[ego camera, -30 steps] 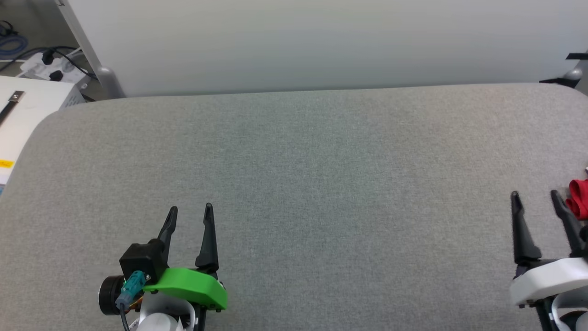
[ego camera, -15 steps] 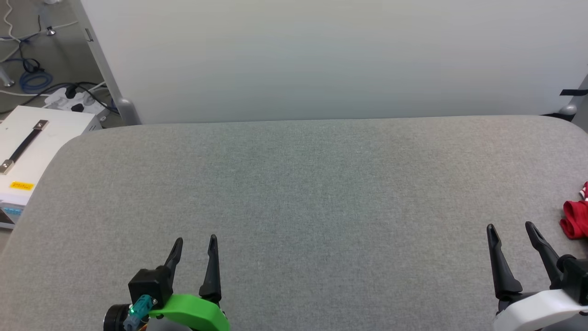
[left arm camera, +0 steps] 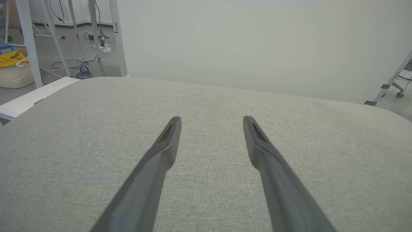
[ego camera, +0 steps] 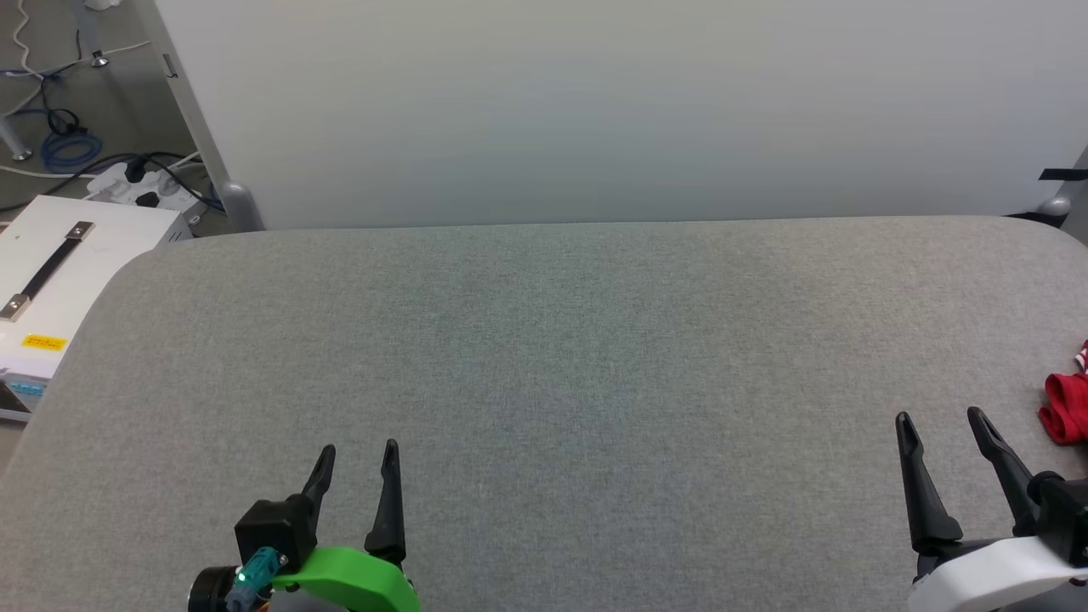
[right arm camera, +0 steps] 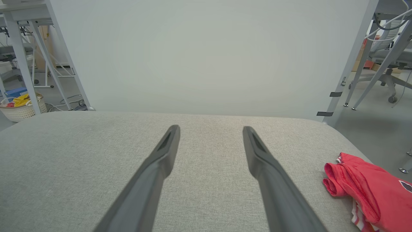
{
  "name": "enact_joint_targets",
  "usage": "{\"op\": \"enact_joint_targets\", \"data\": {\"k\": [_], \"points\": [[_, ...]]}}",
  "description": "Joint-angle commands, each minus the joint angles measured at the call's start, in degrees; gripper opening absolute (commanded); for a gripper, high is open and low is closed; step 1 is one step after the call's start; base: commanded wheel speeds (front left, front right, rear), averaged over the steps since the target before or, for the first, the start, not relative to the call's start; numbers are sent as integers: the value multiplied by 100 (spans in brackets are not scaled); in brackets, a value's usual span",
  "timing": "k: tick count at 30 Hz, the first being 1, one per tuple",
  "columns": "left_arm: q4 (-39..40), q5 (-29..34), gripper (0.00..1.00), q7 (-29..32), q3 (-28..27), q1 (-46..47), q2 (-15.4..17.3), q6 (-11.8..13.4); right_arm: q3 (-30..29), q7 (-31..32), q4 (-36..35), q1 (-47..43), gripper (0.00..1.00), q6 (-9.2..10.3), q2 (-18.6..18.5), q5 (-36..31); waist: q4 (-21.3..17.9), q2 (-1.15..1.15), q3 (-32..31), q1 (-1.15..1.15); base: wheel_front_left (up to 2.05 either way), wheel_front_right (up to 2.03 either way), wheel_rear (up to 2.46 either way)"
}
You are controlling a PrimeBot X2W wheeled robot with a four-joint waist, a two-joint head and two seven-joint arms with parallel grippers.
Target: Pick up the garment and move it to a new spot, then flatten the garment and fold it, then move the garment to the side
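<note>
Head camera has shifted; left pincer (ego camera: 359, 446), right pincer (ego camera: 938, 415) both gape empty; garment (ego camera: 1067, 408) lies near, right of the latter

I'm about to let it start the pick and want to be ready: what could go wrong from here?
1. The garment lies folded near the right edge of the table; a nudge from the open right end effector could push it off.
2. With the cloth folded, a grip may catch several layers, making flattening harder.
3. The head view cuts the garment off at its edge, so aiming from there could suffer.
</note>
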State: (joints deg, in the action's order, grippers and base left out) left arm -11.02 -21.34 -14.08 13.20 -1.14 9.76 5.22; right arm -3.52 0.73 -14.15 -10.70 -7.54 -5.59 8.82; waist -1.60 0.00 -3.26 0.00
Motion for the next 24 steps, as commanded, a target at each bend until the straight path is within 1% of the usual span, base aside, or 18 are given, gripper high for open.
{"op": "enact_joint_targets", "data": {"k": [1, 5, 6, 24], "points": [[-29, -60, 100, 0, 26, -38, 48, -7, 10, -46, -27, 28, 100, 5, 0, 13, 1, 0, 6, 0, 0, 0, 0], [-46, -65, 100, -3, 46, 0, 58, -13, 16, -48, 5, 58, 100, 5, 0, 39, 5, 0, 19, 0, 0, 0, 0], [-27, -3, 0, 0, 41, 2, 22, 0, 7, -6, 12, 18, 0, 0, 0, 19, 5, 0, 20, 0, 0, 0, 0], [104, 246, 0, 163, -112, 16, -63, -60, 44, -5, 176, 138, 0, 1, 31, -85, 24, 0, 56, 0, 0, 0, 0]]}}
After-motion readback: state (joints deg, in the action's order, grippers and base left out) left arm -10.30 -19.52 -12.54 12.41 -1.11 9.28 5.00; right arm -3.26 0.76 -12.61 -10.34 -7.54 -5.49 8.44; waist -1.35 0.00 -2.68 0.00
